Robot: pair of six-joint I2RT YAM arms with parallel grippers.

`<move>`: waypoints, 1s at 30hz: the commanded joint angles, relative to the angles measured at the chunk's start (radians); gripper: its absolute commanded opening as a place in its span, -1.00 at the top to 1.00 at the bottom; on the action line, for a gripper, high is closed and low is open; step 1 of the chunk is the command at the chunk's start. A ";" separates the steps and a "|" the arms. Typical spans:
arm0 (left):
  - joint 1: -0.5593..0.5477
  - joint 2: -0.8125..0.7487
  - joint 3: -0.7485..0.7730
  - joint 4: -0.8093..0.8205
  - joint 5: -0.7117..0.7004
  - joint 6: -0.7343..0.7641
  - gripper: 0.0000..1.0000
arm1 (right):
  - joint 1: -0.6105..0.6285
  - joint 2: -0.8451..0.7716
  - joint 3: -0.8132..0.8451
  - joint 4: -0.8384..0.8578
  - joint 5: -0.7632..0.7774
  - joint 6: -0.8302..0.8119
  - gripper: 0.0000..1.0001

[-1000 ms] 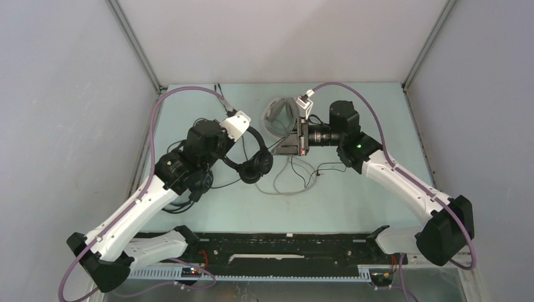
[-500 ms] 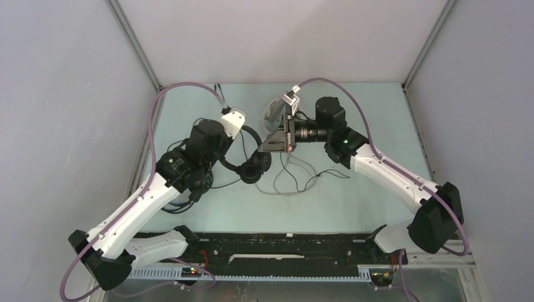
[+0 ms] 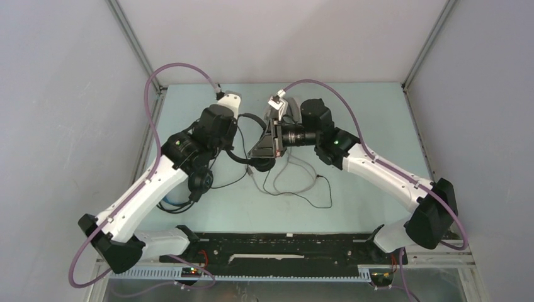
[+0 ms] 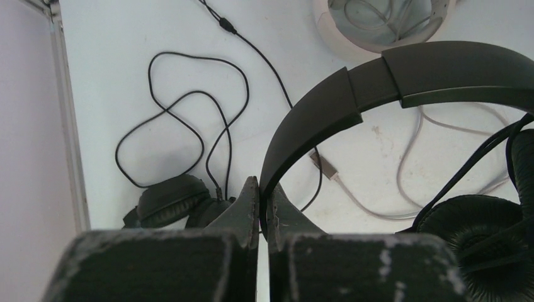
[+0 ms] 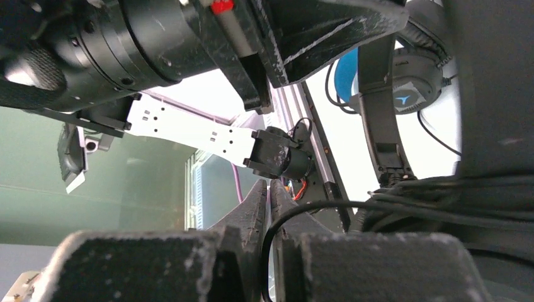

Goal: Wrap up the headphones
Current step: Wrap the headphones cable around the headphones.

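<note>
Both my hands are clamped shut. The left gripper [image 4: 259,189] pinches the headband [image 4: 378,75] of the small black headphones [image 3: 249,116], holding them up off the table [image 3: 365,113]. The right gripper [image 5: 267,189] nips their thin cable [image 5: 327,202]. Over the last second my right arm has swung across to meet the left, dragging the loose cable with it, so I judge a turn is going on. The headphones hang just beside my right fingers.

white-grey headphones [image 4: 343,39]: cut by top edge | black headphones [image 4: 390,75]: earcup cut at right edge | right gripper [image 5: 269,189]: cable [image 5: 315,202] seemingly pinched, blurred
</note>
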 commanded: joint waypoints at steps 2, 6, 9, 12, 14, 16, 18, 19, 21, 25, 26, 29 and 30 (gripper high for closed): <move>-0.004 0.053 0.124 -0.066 -0.070 -0.191 1.00 | 0.039 -0.009 0.051 -0.086 0.114 -0.108 0.85; -0.004 0.048 0.137 -0.074 -0.125 -0.283 1.00 | 0.069 -0.040 0.051 -0.170 0.285 -0.225 0.80; 0.000 0.045 0.137 -0.063 -0.116 -0.319 1.00 | 0.102 -0.064 0.040 -0.184 0.386 -0.300 0.76; 0.016 0.032 0.123 -0.052 -0.101 -0.369 1.00 | 0.122 -0.082 0.016 -0.150 0.443 -0.328 0.74; 0.036 0.017 0.114 -0.042 -0.082 -0.403 1.00 | 0.140 -0.098 -0.010 -0.117 0.481 -0.359 0.73; 0.062 -0.003 0.102 -0.028 -0.040 -0.429 1.00 | 0.159 -0.112 -0.037 -0.086 0.517 -0.398 0.73; 0.091 -0.023 0.089 -0.017 -0.010 -0.453 1.00 | 0.171 -0.123 -0.068 -0.049 0.536 -0.429 0.73; 0.097 -0.033 0.082 -0.013 -0.002 -0.467 1.00 | 0.173 -0.131 -0.090 -0.022 0.537 -0.441 0.73; 0.119 -0.046 0.070 -0.009 0.013 -0.490 1.00 | 0.181 -0.148 -0.136 0.051 0.549 -0.461 0.73; 0.136 -0.069 0.044 0.018 0.043 -0.528 1.00 | 0.198 -0.151 -0.178 0.120 0.561 -0.530 0.72; 0.139 -0.076 0.040 0.023 0.053 -0.540 1.00 | 0.202 -0.146 -0.180 0.122 0.565 -0.543 0.72; 0.149 -0.090 0.035 0.035 0.078 -0.560 1.00 | 0.213 -0.139 -0.185 0.126 0.581 -0.567 0.72; 0.151 -0.093 0.036 0.036 0.082 -0.565 1.00 | 0.219 -0.141 -0.194 0.138 0.584 -0.575 0.72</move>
